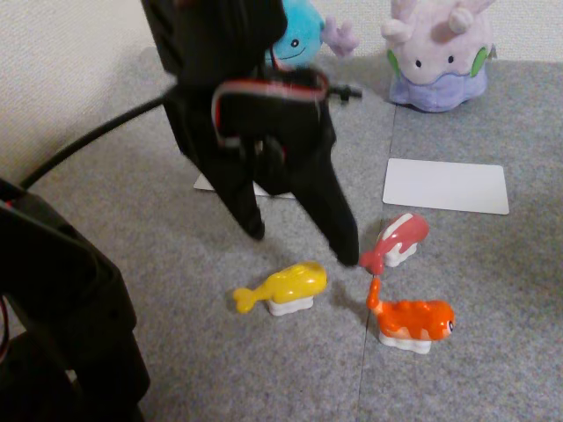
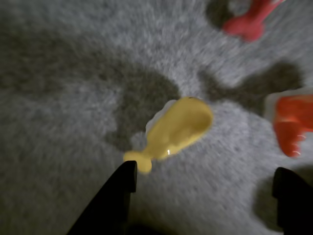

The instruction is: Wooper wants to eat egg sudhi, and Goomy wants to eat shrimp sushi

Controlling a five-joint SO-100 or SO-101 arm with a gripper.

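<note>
Fixed view: we see black end effector [image 1: 303, 246] above grey carpet [image 1: 493, 290], fingers spread apart, empty. Egg sudhi [image 1: 286, 286] lies just below fingertips. Shrimp sushi [image 1: 413, 321] sits right of it, pink-red toy [image 1: 396, 239] above that. Wooper [image 1: 303, 35] and Goomy [image 1: 438, 53] at back; white card [image 1: 446, 185] before Goomy.

Wrist view: we see egg sudhi [image 2: 178, 128] between and beyond spread fingers [image 2: 120, 191], tail near left one; shrimp sushi [image 2: 293, 122] at right.

You see the yellow egg sudhi [image 1: 283, 287] on a white base, the orange-red shrimp sushi [image 1: 413, 322] with lighter patches, a light blue Wooper [image 1: 299, 33], a pale lilac Goomy [image 1: 437, 53] with green cheeks, the black gripper [image 1: 303, 246], and the grey surface [image 1: 457, 369].
</note>
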